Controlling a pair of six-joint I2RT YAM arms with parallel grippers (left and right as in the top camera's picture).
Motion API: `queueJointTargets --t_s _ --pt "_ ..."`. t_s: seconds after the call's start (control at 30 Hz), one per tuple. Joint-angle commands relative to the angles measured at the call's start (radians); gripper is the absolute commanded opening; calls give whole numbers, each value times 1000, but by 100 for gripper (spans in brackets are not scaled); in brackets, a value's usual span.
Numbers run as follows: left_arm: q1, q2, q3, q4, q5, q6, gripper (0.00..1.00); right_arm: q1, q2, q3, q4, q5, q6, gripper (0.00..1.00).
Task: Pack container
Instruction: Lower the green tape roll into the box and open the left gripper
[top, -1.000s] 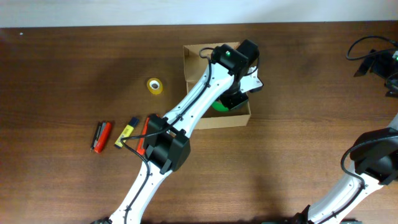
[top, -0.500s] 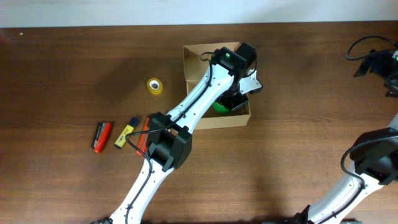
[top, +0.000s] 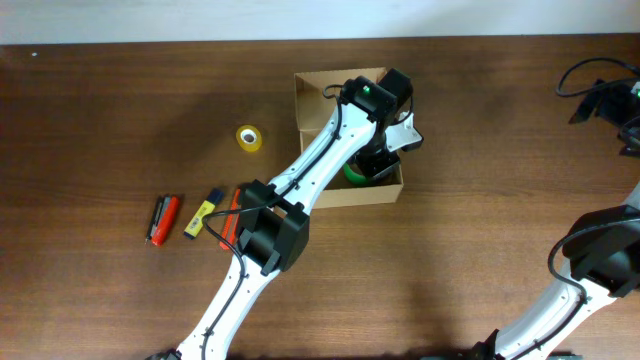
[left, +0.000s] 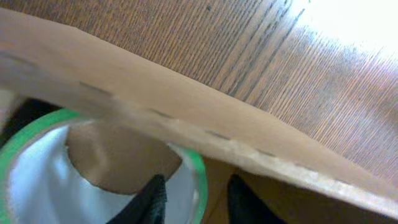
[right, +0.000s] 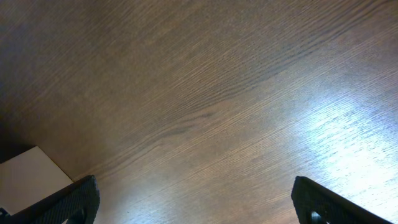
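The container (top: 312, 95), a brown cardboard box, stands open at the table's middle back. My left gripper (top: 376, 158) reaches down into its right half. A green tape roll (top: 352, 173) lies on the box floor beneath it. In the left wrist view the box wall (left: 155, 93) crosses the frame and the green tape roll (left: 28, 134) fills the lower left. My left gripper (left: 199, 196) straddles the roll's wall, one finger inside and one outside, with a gap showing, so it is open. My right gripper (right: 196, 199) hangs wide open over bare wood, holding nothing.
A yellow tape roll (top: 249, 138) lies left of the box. Several markers lie further left: a red one (top: 165, 218), a yellow and blue one (top: 204, 211), and another red one (top: 232, 212) partly under the left arm. A white edge (right: 31, 174) shows under the right wrist.
My left gripper's jaws have parted from the green tape roll's wall inside the box. The arm has barely shifted. The right arm has not moved.
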Motion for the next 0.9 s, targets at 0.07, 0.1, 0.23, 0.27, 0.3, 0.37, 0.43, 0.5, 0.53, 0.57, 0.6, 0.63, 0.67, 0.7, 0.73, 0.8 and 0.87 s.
queueJointTargets --t_s 0.07,0.1,0.23,0.27,0.3,0.37,0.43,0.5,0.53,0.57,0.6,0.63,0.67,0.7,0.73,0.8,0.87 --pt "2 9 5 -6 14 -2 32 3 -30 0 0 -13 -8 99" --pt "2 9 5 -13 14 -3 26 3 -30 0 0 -13 -8 99" --pt "2 9 5 -32 11 -3 16 3 -30 0 0 -13 -8 99" --pt "2 9 5 -36 11 -3 14 3 -30 0 0 -13 -8 99" --pt "2 9 8 -41 11 -3 14 3 -30 0 0 -13 -8 99" --pt "2 9 14 -49 3 -3 6 3 -30 0 0 -13 -8 99" --pt "2 9 26 -55 -8 -3 2 3 -30 0 0 -13 -8 99" --pt "2 9 42 -57 -8 -3 2 3 -30 0 0 -13 -8 99" --pt "2 9 52 -58 -8 -3 2 3 -30 0 0 -13 -8 99" --pt "2 9 60 -58 -8 -3 2 3 -30 0 0 -13 -8 99" --pt "2 9 67 -58 -8 -3 2 3 -30 0 0 -13 -8 99" --pt "2 7 72 -58 -8 -3 2 4 -30 0 0 -13 -8 100" --pt "2 6 76 -59 -8 -3 2 4 -30 0 0 -13 -8 99" --pt "2 3 77 -59 -8 -3 2 4 -30 0 0 -13 -8 99" --pt "2 0 77 -59 -8 -3 5 3 -30 0 0 -13 -8 99" --pt "2 -4 77 -59 -8 -3 11 4 -30 0 0 -13 -8 99" --pt "2 -6 77 -58 -9 -3 13 4 -30 0 0 -13 -8 99"
